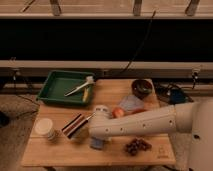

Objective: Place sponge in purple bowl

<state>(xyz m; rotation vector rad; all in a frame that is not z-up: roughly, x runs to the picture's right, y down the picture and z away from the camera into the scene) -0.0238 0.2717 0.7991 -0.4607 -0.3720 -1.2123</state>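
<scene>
The green tray (57, 80) sits at the back left of the wooden tabletop (50, 152) and holds a white-handled brush (79, 89) lying slantwise, with a small yellow piece beside it.

The robot's white arm (150, 122) reaches in from the right and ends forward of the tray's right end. There the claw (97, 137) points down at the tabletop, tucked under the wrist. Whether it is released or clenched cannot be told, as the arm hides it.

The sponge (98, 145), a small blue-grey block, shows directly beneath the claw. It is forward of the tray's right corner and close to the tabletop's front edge. Whether the claw touches it cannot be told.

The purple bowl (142, 88) stands to the right of the tray in the same back strip, well apart from it and from the sponge. A pale grey-blue sheet (131, 103) lies forward and right of the tray, just in front of the purple bowl, with an orange bowl (118, 112) at its near edge against the arm.

A striped packet (75, 125) lies straight forward of the tray. A white jar (44, 128) stands forward of the tray's left end. A dark clustered lump (137, 146) rests far forward and right of the tray.
</scene>
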